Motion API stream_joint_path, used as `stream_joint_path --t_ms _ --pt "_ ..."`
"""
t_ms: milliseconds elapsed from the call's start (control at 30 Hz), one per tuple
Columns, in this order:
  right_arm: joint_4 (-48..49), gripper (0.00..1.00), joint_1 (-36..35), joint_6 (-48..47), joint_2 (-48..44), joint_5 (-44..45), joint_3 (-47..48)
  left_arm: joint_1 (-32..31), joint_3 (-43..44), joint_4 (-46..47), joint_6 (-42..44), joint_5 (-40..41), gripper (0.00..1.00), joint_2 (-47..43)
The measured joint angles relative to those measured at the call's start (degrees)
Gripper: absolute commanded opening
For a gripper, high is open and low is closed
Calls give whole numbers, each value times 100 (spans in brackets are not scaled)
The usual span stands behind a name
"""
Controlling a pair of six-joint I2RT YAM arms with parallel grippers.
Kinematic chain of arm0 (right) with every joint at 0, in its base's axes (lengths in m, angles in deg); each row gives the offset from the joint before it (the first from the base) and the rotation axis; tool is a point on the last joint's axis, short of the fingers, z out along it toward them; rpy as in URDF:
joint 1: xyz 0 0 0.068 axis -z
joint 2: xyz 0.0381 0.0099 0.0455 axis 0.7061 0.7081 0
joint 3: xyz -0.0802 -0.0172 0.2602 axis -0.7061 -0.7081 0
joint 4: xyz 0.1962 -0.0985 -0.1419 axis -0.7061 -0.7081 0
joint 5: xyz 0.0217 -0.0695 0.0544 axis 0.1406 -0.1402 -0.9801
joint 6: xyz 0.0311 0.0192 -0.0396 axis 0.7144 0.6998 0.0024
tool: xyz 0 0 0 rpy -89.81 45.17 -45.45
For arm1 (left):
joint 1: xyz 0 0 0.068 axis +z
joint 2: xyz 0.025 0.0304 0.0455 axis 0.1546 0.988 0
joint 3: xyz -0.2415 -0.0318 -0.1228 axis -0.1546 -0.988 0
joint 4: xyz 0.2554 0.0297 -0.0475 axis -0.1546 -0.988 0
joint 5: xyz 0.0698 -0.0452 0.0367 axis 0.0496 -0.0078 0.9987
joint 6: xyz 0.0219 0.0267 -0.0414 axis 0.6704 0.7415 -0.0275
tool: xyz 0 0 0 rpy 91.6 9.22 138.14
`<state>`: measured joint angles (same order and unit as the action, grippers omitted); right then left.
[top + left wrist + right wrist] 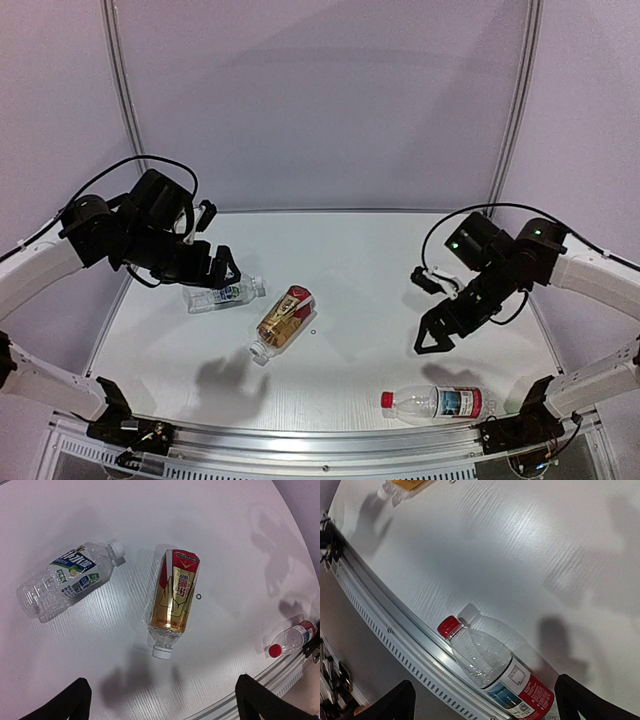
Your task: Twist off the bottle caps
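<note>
Left claw (162,690) and right claw (485,690) gape above three capped, glossy plastic bottles (285,318).

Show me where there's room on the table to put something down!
Bare table stretches behind all three bottles, and also between the gold-label bottle and the red-capped bottle. It's crowded at left, where the green-label bottle lies close beside the gold one.

Open table (380,265) spans the far and right areas. Obstacles lying flat: green-label bottle (222,295) at left, amber bottle (285,320) at centre near it, red-capped bottle (435,403) just beside the near rail (300,428).
</note>
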<state>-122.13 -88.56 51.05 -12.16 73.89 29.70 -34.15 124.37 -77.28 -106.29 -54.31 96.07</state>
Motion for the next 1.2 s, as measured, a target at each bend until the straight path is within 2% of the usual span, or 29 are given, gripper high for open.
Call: stream_joint_path --t_ms 167,333,600,833,900,1067,1200 --pt "-9 99 -964 -505 874 175 321 -149 0 94 -13 85 99 -4" --pt "131 99 -1545 -1172 1381 407 258 -260 -92 120 -90 262 99 -210" --pt "522 99 -1692 -1998 1626 450 -138 -308 -599 90 -402 520 99 -964" --pt "879 95 -2092 -2304 2605 479 -234 -308 -693 81 -573 693 99 -1215" --pt "896 90 -2144 -2337 2796 509 -234 -308 -693 87 -603 715 99 -1220" --pt "1069 66 -2194 -2369 2935 761 -236 -313 -723 120 -636 743 99 -1220" --pt "1185 53 -2199 -2398 2964 903 -236 -313 -723 170 -636 752 99 -1207"
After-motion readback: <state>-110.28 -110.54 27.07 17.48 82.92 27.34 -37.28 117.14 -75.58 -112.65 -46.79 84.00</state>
